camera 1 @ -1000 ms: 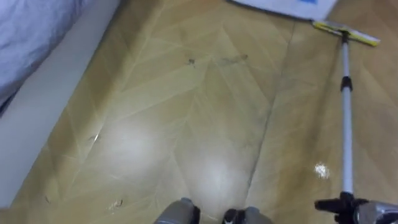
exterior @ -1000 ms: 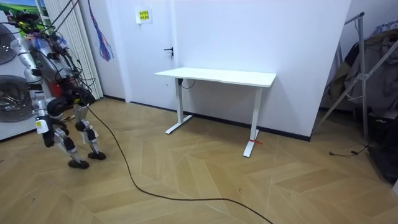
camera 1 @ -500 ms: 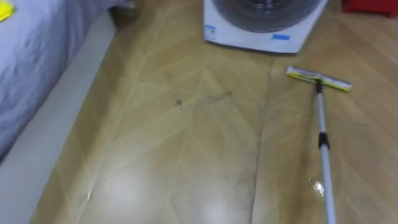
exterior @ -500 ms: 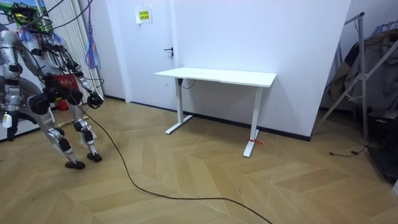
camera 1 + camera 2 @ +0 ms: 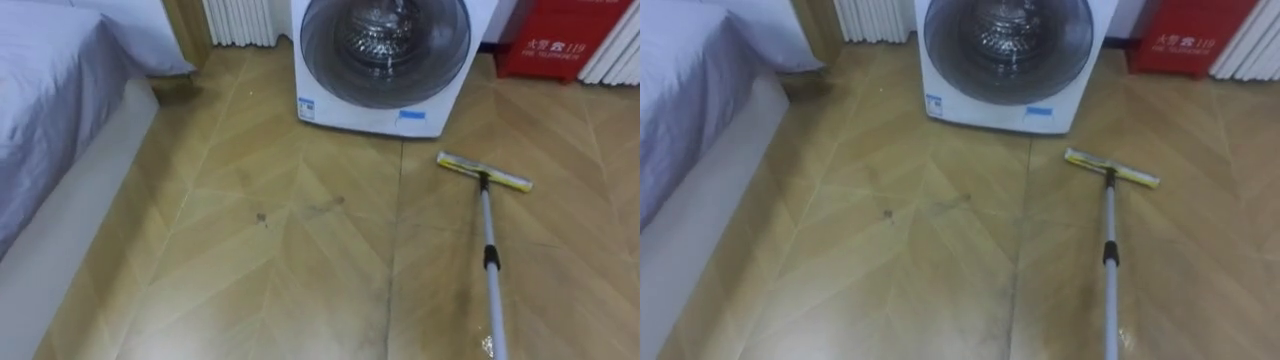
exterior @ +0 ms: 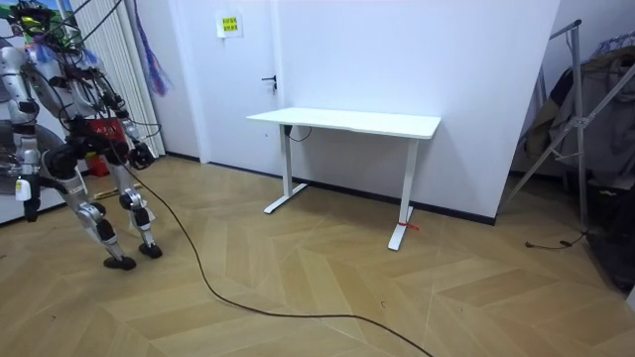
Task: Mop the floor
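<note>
A white washing machine (image 5: pixel 385 60) with a round dark glass door stands at the top of the eye views. A red box (image 5: pixel 555 40) sits just beside it on the right, and a white pleated curtain (image 5: pixel 238 20) is behind it on the left. A bed (image 5: pixel 50 110) with a grey sheet runs along the left edge. In the room view a white table (image 6: pixel 347 121) stands against the white wall, with a small yellow sign (image 6: pixel 230 25) above it to its left and a metal stand (image 6: pixel 571 119) far right.
</note>
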### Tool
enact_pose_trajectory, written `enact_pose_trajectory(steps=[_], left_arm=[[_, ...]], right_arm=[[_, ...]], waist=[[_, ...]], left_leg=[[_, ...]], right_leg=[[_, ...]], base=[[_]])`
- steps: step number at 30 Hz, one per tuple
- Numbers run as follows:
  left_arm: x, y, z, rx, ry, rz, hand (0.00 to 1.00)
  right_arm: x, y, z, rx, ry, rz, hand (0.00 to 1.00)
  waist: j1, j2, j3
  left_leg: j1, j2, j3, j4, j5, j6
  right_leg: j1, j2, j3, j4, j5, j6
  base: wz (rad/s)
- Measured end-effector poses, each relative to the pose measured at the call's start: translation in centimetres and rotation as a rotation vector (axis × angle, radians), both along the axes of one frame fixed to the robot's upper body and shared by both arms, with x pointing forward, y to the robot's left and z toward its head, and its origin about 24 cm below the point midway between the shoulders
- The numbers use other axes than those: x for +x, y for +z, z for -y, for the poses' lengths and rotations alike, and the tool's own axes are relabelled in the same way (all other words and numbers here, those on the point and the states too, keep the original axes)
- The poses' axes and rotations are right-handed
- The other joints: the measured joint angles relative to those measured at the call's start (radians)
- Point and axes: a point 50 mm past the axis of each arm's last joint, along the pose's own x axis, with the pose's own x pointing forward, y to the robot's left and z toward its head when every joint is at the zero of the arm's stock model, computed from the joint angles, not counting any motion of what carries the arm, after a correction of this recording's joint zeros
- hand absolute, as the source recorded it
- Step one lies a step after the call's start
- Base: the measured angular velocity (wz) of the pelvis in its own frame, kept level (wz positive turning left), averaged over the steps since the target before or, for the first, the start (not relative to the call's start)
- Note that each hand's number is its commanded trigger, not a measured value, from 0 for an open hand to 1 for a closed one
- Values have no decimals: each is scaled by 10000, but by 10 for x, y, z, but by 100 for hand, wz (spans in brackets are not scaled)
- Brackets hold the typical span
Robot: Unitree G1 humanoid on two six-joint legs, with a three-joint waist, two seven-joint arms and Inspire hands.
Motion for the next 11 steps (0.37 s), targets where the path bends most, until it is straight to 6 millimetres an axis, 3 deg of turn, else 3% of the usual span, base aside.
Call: enact_pose_trajectory(steps=[6,8,11], left_arm=[[8,0,1,-100,-56,98,0],[11,0,2,-158,-74,196,0],[10,0,4,-210,-58,159,0]], right_arm=[[-1,-2,-6,280,-48,205,100],[-1,-2,-6,281,-17,218,100],[-3,-2,-6,314,44,189,100]], waist=[[-100,51,-49],[-145,77,-101],[-247,75,-53]], left_leg=[[195,-1,-10,-77,1,-18],[235,1,-10,-67,6,-24],[478,0,-9,-86,1,-28]], right_leg=[[184,4,-1,7,2,2],[211,5,0,22,2,2],[441,11,36,9,1,2]], base=[[1],[0],[0]])
